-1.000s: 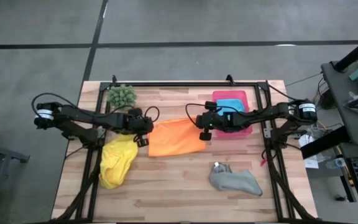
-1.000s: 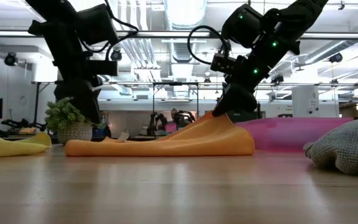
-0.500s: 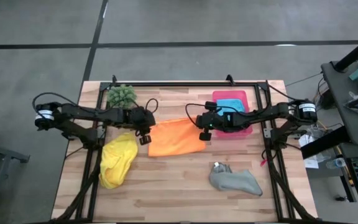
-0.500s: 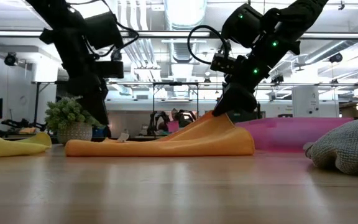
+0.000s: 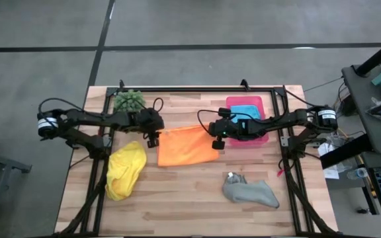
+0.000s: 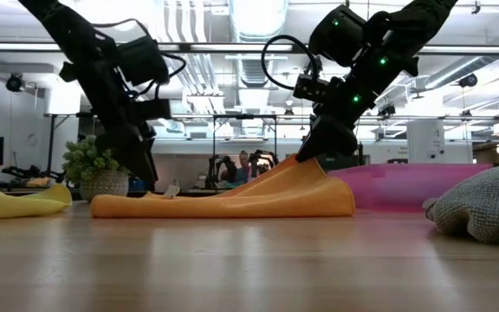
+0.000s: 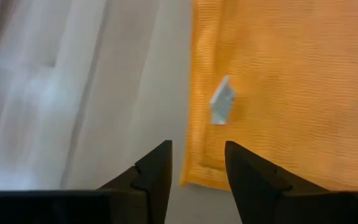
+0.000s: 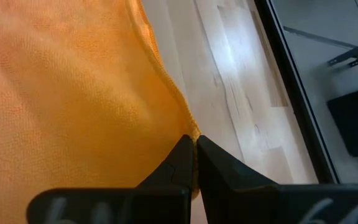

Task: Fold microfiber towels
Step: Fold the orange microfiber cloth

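The orange towel [image 5: 187,147] lies spread in the middle of the table, a white tag [image 7: 221,102] on it. My left gripper [image 7: 197,146] hangs open over the towel's left far corner [image 7: 194,177], one finger on either side of the edge, pointing steeply down. My right gripper [image 8: 195,140] is shut on the towel's right far corner. The yellow towel [image 5: 126,170] lies crumpled at the near left and the grey towel [image 5: 250,192] at the near right. A blue towel [image 5: 245,110] rests in the pink tray [image 5: 263,100]. My right gripper pinches the orange towel's hemmed far edge at its right corner [image 8: 188,127] between its two fingers, slanting down from the table's right side. That edge is raised into a ridge [image 6: 297,169] under the fingers. The rest of the cloth lies flat on the table.
A spiky green plant [image 5: 129,100] stands at the far left, close behind my left arm. A black frame rail [image 5: 197,88] runs along the far edge. Bare wood shows along the near edge between the yellow and grey towels.
My left gripper has swung toward the table's far edge and a little right, from beside the yellow towel to the orange towel's left far corner, and has sunk slightly. The right gripper and the towels have kept still.
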